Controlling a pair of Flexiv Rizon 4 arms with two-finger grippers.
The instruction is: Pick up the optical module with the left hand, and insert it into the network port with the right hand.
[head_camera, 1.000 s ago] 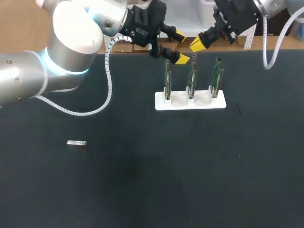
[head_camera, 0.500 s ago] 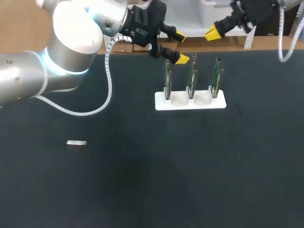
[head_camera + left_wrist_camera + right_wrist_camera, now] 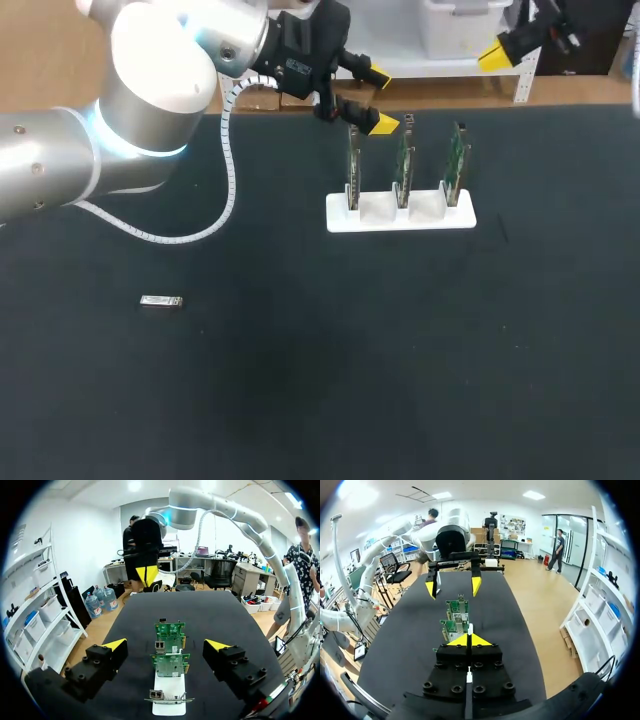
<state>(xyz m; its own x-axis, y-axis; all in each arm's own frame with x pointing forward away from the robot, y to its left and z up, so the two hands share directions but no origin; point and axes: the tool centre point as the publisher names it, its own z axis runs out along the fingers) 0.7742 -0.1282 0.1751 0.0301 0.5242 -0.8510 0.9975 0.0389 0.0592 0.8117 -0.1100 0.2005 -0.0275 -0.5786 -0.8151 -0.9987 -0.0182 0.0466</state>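
Optical module (image 3: 161,301) flat on the dark counter (image 3: 330,400), left of centre in the head view and seen only there. Small and silvery, with ends too small to tell apart. Well apart from everything else, with bare counter on every side and a long open stretch between it and the white holder (image 3: 400,216) in the upper half, right of centre.

Upright in that holder, three green boards (image 3: 404,160) in a row, edge-on from above, so their faces are hidden in the head view. In the left wrist view, a silvery network port (image 3: 159,645) on a board face, fine detail hard to read.

Left arm (image 3: 120,110) in from the left edge across the upper left, partly cut off by the top edge. Left jaws at top centre, wide open and holding nothing, with the lower yellow fingertip (image 3: 384,124) just beside the tops of the left and middle boards; contact impossible to tell. In the left wrist view, the row of boards ahead of and between the two tips.

Right arm (image 3: 555,15) mostly cut off at the upper right corner, with only one yellow tip (image 3: 500,52) showing, beyond the counter's far edge. In the right wrist view, right jaws closed tip to tip on nothing, boards ahead of them, left jaws beyond the boards.
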